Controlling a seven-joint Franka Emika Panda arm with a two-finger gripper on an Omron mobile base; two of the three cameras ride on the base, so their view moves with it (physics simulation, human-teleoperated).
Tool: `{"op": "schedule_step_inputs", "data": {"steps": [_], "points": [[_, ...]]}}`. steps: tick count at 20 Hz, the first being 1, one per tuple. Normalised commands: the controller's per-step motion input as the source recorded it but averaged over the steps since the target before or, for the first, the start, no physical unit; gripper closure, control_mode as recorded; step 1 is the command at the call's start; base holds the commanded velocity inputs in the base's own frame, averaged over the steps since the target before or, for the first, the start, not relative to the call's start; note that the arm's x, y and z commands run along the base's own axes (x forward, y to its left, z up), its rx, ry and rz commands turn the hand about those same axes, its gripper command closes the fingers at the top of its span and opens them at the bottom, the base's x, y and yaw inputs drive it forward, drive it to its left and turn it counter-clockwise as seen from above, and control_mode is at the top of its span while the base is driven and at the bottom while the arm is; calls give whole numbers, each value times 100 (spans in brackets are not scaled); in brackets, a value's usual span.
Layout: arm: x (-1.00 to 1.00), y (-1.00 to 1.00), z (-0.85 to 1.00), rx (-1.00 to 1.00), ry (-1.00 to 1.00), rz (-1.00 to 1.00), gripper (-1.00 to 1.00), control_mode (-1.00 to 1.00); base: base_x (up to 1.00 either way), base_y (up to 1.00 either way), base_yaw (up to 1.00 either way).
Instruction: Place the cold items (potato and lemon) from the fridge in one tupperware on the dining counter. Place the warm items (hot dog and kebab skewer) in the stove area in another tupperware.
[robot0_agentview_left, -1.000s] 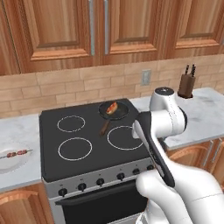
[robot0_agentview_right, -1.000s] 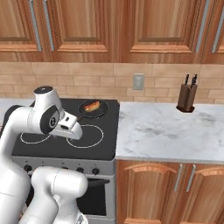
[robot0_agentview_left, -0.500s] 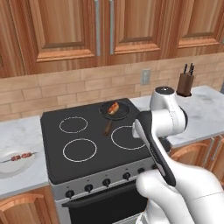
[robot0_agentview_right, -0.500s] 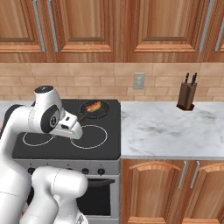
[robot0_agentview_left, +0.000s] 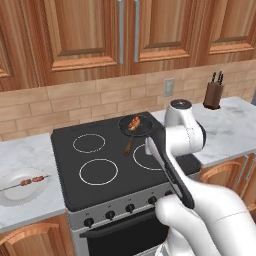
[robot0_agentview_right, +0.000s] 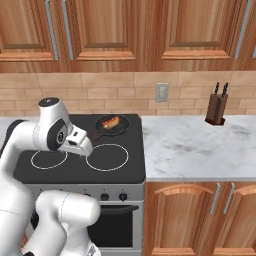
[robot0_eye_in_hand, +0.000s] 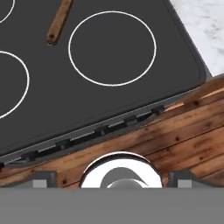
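The hot dog (robot0_agentview_left: 133, 122) (robot0_agentview_right: 110, 120) lies in a dark pan (robot0_agentview_left: 141, 128) on the back right burner of the black stove (robot0_agentview_left: 100, 150) (robot0_agentview_right: 65, 170). The pan's wooden handle (robot0_eye_in_hand: 59, 22) points toward the stove front. The kebab skewer (robot0_agentview_left: 31, 181) rests on a white plate (robot0_agentview_left: 15, 192) on the counter left of the stove. My arm is folded over the stove's front right, with the gripper (robot0_agentview_right: 86, 149) (robot0_eye_in_hand: 113, 178) pointing down at the stove's front edge. It is open, with nothing between its fingertips (robot0_eye_in_hand: 41, 178).
A knife block (robot0_agentview_left: 214, 95) (robot0_agentview_right: 216, 109) stands at the back of the marble counter (robot0_agentview_right: 200, 150) right of the stove. Wooden cabinets hang above and stand below. A wall outlet (robot0_agentview_right: 162, 92) sits behind the stove's right edge.
The whole picture has shifted slightly, so the base has moved a little. The arm keeps its folded pose and the gripper stays open.
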Motion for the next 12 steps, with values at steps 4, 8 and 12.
{"op": "schedule_step_inputs", "data": {"steps": [4,8,12], "points": [[89,4,0,1,-1,-3,-100,-100,0,0,0],[100,-2,10,3,4,-18,-100,-100,0,0,0],[100,0,10,4,0,-11,-100,-100,0,0,0]]}}
